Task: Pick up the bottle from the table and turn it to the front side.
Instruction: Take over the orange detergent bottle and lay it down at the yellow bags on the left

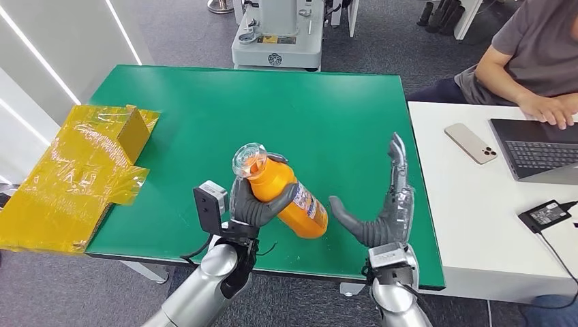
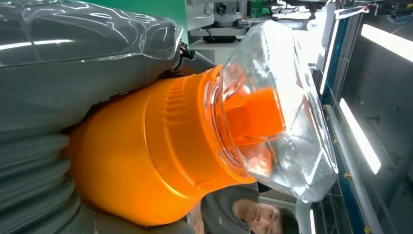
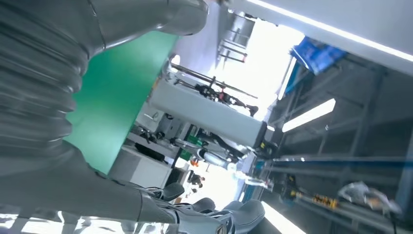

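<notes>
An orange bottle [image 1: 292,196] with a clear cap [image 1: 249,159] is lifted off the green table [image 1: 204,109] and tilted, cap pointing up and left. My left hand [image 1: 255,204] grips it around the upper body. Close up in the left wrist view, the orange bottle [image 2: 146,161] and its clear cap [image 2: 282,107] sit against my left hand [image 2: 58,73]. My right hand [image 1: 382,211] stands open just right of the bottle's base, fingers upright, thumb reaching toward it without touching. The right hand [image 3: 58,97] appears grey and ribbed in its wrist view.
A box covered in yellow tape lies at the table's left edge. A white desk [image 1: 470,225] adjoins on the right with a phone [image 1: 470,143], a laptop [image 1: 538,146] and a black adapter [image 1: 545,214]. A person [image 1: 531,61] types there. A machine base [image 1: 276,41] stands behind the table.
</notes>
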### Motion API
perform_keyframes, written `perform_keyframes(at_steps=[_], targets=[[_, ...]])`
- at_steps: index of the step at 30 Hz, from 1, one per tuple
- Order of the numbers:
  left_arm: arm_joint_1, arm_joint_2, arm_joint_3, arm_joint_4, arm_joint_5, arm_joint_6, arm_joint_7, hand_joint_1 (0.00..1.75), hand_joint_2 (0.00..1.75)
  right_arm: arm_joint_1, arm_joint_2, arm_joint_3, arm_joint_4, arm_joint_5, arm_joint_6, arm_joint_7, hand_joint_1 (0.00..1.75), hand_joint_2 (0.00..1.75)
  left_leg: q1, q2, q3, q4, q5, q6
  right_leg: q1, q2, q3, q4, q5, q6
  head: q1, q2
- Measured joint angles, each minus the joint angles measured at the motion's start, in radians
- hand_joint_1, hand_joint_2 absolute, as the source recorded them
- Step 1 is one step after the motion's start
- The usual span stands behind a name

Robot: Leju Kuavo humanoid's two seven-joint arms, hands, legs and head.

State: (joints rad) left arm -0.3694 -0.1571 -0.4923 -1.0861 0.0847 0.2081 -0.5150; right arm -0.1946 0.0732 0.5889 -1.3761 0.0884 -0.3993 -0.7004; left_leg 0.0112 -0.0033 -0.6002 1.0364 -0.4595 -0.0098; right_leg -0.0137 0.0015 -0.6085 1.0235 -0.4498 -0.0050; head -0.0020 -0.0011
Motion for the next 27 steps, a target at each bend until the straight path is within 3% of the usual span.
perform_keyframes(at_steps=[11, 17, 21, 27], targets=[[0.000, 0.014, 0.019, -0.020, -0.054, 0.033, -0.004, 1.75, 1.75, 0.064, -0.007, -0.005, -0.164, -0.003, 0.008, 0.000, 0.00, 1.75, 0.000, 0.000, 0.000, 0.000, 0.000, 0.000, 0.000, 0.000, 0.000, 0.000, 0.000, 0.000, 0.000, 0.000], [0.013, 0.057, 0.050, -0.136, -0.089, -0.023, 0.004, 1.75, 1.75, 0.094, -0.009, -0.018, -0.194, -0.006, 0.009, 0.000, 0.00, 1.75, 0.000, 0.000, 0.000, 0.000, 0.000, 0.000, 0.000, 0.000, 0.000, 0.000, 0.000, 0.000, 0.000, 0.000], [0.016, 0.110, 0.056, -0.244, -0.279, 0.060, 0.028, 1.75, 1.75, 0.120, -0.009, -0.032, -0.212, 0.004, 0.018, 0.001, 0.00, 1.75, 0.000, 0.000, 0.000, 0.000, 0.000, 0.000, 0.000, 0.000, 0.000, 0.000, 0.000, 0.000, 0.000, 0.000], [-0.039, 0.223, 0.054, -0.293, -0.734, 0.219, 0.134, 1.75, 1.75, 0.143, -0.009, -0.049, -0.224, 0.036, 0.056, 0.001, 0.00, 1.75, 0.000, 0.000, 0.001, -0.001, 0.001, -0.001, 0.000, 0.000, 0.000, 0.001, 0.000, -0.001, 0.000, 0.000]])
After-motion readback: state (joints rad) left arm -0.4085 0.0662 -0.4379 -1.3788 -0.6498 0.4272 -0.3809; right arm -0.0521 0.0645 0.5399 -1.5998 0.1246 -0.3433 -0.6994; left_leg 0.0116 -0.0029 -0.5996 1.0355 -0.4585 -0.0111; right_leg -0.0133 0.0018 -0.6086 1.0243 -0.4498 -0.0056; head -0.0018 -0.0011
